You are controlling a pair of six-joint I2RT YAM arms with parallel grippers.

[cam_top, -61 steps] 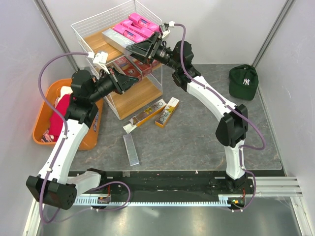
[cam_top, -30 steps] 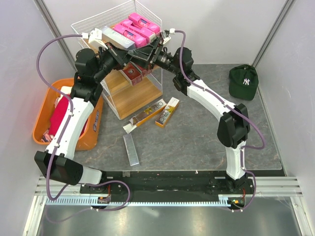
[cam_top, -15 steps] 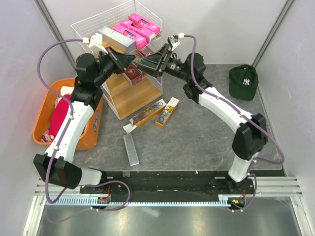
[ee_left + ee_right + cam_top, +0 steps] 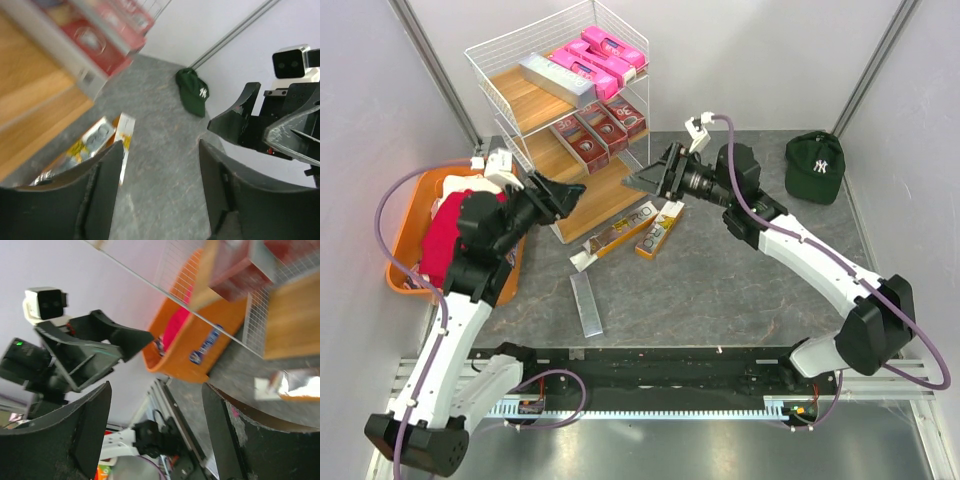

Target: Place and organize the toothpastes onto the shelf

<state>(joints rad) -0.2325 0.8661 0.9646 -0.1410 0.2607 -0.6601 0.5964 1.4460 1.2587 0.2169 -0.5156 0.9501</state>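
Left gripper (image 4: 572, 193): fingers apart, nothing between them, at the shelf's (image 4: 520, 102) front-left side. Right gripper (image 4: 636, 182): fingers spread, empty, just off the shelf's front-right corner, pointing toward the left one.

On the shelf: silver-grey box (image 4: 556, 79) and pink boxes (image 4: 603, 52) on the top board, dark red boxes (image 4: 600, 128) on the middle board.

In front of the shelf: gold boxes (image 4: 620, 235) and a loose grey box (image 4: 586, 303) flat on the table.

Orange basket (image 4: 405, 265) left of the shelf, green cap (image 4: 814, 165) well to its right.
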